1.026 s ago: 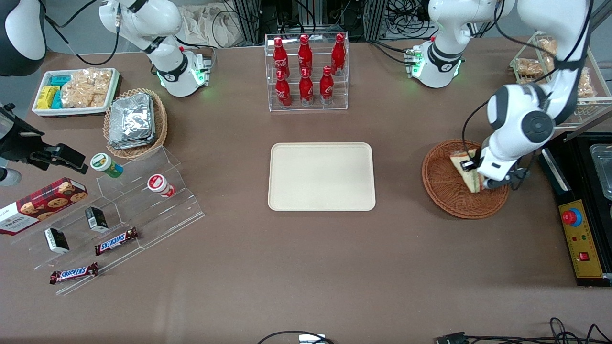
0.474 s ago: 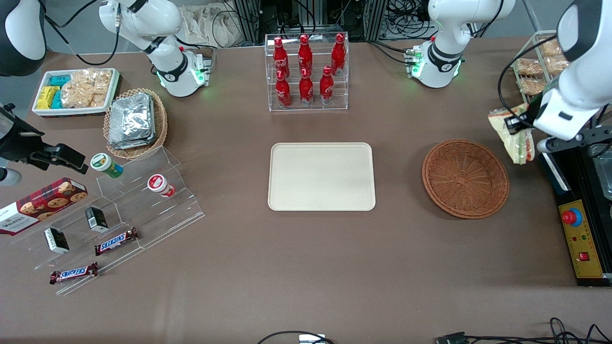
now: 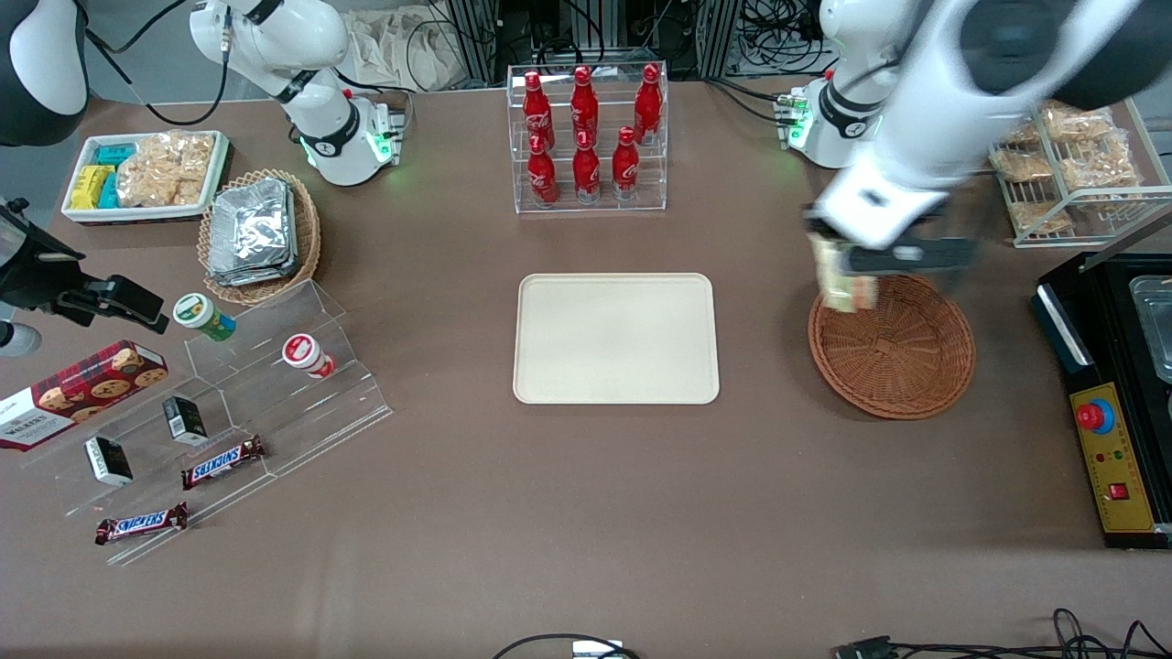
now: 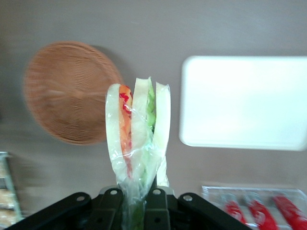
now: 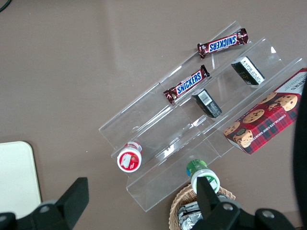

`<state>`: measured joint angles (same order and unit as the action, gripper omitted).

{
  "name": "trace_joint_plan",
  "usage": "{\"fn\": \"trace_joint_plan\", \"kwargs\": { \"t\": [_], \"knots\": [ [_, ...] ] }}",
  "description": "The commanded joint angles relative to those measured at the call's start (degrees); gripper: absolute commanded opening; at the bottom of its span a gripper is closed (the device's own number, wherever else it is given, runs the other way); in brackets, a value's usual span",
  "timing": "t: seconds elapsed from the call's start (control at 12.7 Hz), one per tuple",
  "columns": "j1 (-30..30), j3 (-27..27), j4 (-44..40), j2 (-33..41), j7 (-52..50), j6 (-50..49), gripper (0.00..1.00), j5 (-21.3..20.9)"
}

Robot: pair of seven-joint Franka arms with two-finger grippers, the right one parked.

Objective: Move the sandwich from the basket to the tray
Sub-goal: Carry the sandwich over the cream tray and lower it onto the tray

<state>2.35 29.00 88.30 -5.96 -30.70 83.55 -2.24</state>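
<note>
My left gripper point(image 3: 847, 265) is shut on the clear-wrapped sandwich point(image 3: 841, 282), held in the air over the basket's edge that faces the tray. In the left wrist view the sandwich point(image 4: 139, 129) stands upright between the black fingers point(image 4: 111, 206), its pale bread and green and red-orange filling showing. The reddish-brown wicker basket point(image 3: 902, 357) point(image 4: 67, 91) lies with nothing in it. The cream-beige tray point(image 3: 615, 338) point(image 4: 244, 100) sits bare at the table's middle, beside the basket toward the parked arm's end.
A clear rack of red cola bottles point(image 3: 586, 137) stands farther from the front camera than the tray. A wire rack of snack bags point(image 3: 1067, 169) and a black control box point(image 3: 1112, 467) lie toward the working arm's end. Acrylic steps with candy bars point(image 3: 220, 403) lie toward the parked arm's end.
The gripper lifted the sandwich out of the basket, swung out toward the working arm's end, then came back across above the basket's tray-side edge.
</note>
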Motion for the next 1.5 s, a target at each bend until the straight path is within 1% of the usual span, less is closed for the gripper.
{"fn": "trace_joint_plan", "kwargs": {
  "t": [0.0,0.08,0.16,0.24,0.32,0.47,0.55,0.63,0.71,0.87,1.03,1.11,1.42],
  "knots": [
    [-0.59,9.82,-8.05,-9.13,-9.7,-1.03,0.08,-2.23],
    [-0.77,12.37,-7.79,-10.54,-10.34,-0.41,0.08,-5.11],
    [-0.86,13.53,-7.1,-11.6,-10.43,0.38,0.08,-7.49],
    [-0.86,13.54,-4.74,-12.66,-10.52,1.78,0.09,-8.12],
    [-1.03,13.54,-0.8,-13.19,-10.52,5.71,0.1,-9.09],
    [-2.17,13.46,10.52,-14.07,-10.78,18.16,0.1,-13.38],
    [-3.31,13.45,14.75,-15.21,-10.96,24.23,0.1,-14.53],
    [-3.66,13.28,17.23,-17.31,-11.75,29.25,0.1,-15.5],
    [-3.76,13.1,17.52,-20.37,-14.1,32.0,0.1,-17.51],
    [-3.41,13.1,17.35,-26.96,-19.63,34.3,0.09,-26.37],
    [-3.32,13.02,17.17,-32.33,-24.4,37.82,0.09,-31.22],
    [-3.32,13.02,16.91,-33.49,-24.58,38.0,0.09,-32.11],
    [-3.05,13.02,16.82,-33.67,-24.93,37.92,0.09,-31.69]
  ]
}}
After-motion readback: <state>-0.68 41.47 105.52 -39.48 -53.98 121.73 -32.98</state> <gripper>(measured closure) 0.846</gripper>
